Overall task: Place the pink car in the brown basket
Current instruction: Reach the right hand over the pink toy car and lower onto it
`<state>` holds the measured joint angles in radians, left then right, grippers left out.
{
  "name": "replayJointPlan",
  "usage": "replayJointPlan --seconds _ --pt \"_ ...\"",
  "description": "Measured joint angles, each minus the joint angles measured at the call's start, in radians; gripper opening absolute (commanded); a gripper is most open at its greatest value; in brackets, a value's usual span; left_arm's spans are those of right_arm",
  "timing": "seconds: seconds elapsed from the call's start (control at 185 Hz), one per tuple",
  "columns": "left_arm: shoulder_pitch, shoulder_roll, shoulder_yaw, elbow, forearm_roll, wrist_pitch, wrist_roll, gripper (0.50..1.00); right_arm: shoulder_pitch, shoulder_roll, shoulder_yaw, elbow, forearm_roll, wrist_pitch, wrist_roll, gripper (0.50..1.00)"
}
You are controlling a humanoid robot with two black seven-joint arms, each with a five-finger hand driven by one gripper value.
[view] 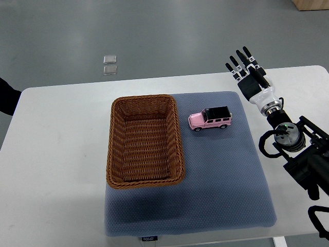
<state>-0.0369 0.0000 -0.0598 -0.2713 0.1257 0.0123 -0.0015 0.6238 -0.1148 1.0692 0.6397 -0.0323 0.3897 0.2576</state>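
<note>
A pink toy car with a black roof stands on its wheels on the blue-grey mat, just right of the brown wicker basket. The basket is rectangular and holds nothing. My right hand hovers at the table's far right, up and to the right of the car, with its fingers spread and nothing in them. Its arm runs down to the right edge. A dark shape shows at the left edge; I cannot tell what it is.
The mat lies on a white table. Two small clear squares lie on the grey floor beyond the table's far edge.
</note>
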Motion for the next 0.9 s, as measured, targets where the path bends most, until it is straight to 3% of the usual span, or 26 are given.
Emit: replayJointPlan --seconds 0.347,0.563,0.683,0.78,0.899 --pt "0.000 0.000 0.002 0.000 0.002 0.000 0.000 1.000 0.028 -0.010 -0.017 0.004 -0.106 0.011 -0.006 0.911" --pt "0.000 0.000 0.000 0.000 0.001 0.000 0.000 1.000 0.195 -0.194 -0.231 0.049 -0.635 0.137 -0.018 0.909" --pt "0.000 0.000 0.000 0.000 0.000 0.000 0.000 1.000 0.325 -0.313 -0.423 0.163 -0.967 0.208 -0.021 0.911" --pt "0.000 0.000 0.000 0.000 0.000 0.000 0.000 1.000 0.409 -0.371 -0.587 0.259 -1.123 0.218 -0.031 0.909" --pt "-0.001 0.000 0.000 0.000 0.000 0.000 0.000 1.000 0.468 -0.375 -0.752 0.292 -1.197 0.182 -0.049 0.909"
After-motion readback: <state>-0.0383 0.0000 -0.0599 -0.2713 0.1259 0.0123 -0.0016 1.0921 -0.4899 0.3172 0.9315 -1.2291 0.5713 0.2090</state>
